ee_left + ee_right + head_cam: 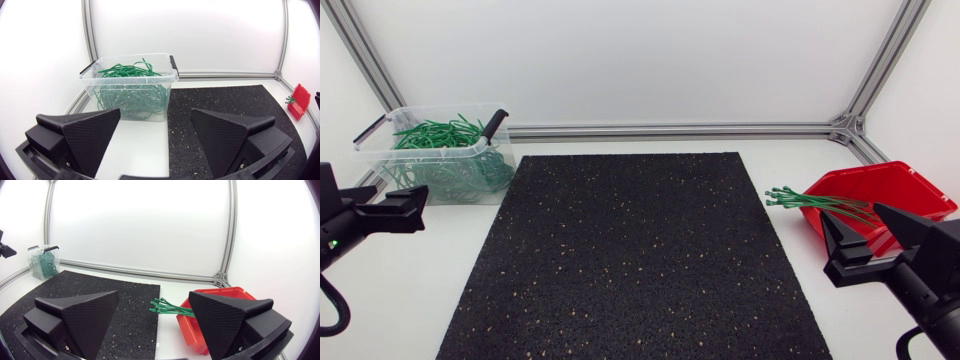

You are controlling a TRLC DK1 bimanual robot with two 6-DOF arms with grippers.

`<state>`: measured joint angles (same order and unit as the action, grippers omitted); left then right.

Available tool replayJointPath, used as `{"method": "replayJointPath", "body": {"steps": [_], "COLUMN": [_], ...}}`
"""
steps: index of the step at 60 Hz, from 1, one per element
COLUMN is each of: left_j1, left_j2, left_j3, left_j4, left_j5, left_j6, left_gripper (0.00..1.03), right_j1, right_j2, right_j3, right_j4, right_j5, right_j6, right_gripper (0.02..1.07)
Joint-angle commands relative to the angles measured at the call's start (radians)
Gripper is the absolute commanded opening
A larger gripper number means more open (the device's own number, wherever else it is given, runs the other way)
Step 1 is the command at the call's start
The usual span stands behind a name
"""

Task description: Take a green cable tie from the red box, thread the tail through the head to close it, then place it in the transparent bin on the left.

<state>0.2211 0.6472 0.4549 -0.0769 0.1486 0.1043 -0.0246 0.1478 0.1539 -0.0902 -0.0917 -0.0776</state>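
Note:
A bundle of straight green cable ties point(820, 201) sticks out over the left rim of the red box point(885, 184) at the table's right. The transparent bin point(378, 160) at the back left holds a heap of looped green ties point(445, 135). My right gripper point(865, 238) stands open just in front of the red box, holding nothing; in its wrist view the ties point(167, 309) and the box point(221, 291) lie ahead of the open right gripper point(154, 315). My left gripper point(412, 208) is open and empty in front of the bin point(127, 77).
A black speckled mat point(630, 260) covers the middle of the table between bin and box. Aluminium frame rails point(670, 131) run along the back edge and the corners. The red box point(300, 100) shows far off in the left wrist view.

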Motion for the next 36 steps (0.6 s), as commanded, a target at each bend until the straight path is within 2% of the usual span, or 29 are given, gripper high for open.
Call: {"method": "replayJointPath", "body": {"steps": [1, 13, 36], "left_j1": [-0.016, -0.038, -0.115], "left_j2": [-0.066, -0.198, -0.387], "left_j3": [-0.076, -0.176, -0.294], "left_j4": [0.019, 0.032, 0.051], "left_j5": [0.003, -0.011, -0.069], "left_j6": [-0.017, -0.025, -0.059], "left_gripper": [0.98, 0.98, 0.98], "right_j1": [0.011, 0.025, 0.025], "right_j2": [-0.045, -0.148, -0.148], "right_j3": [-0.056, -0.154, -0.154], "right_j4": [0.033, 0.09, 0.09], "right_j5": [0.028, 0.092, 0.092], "right_j6": [0.037, 0.078, 0.078], "right_gripper": [1.03, 1.03, 1.03]}}
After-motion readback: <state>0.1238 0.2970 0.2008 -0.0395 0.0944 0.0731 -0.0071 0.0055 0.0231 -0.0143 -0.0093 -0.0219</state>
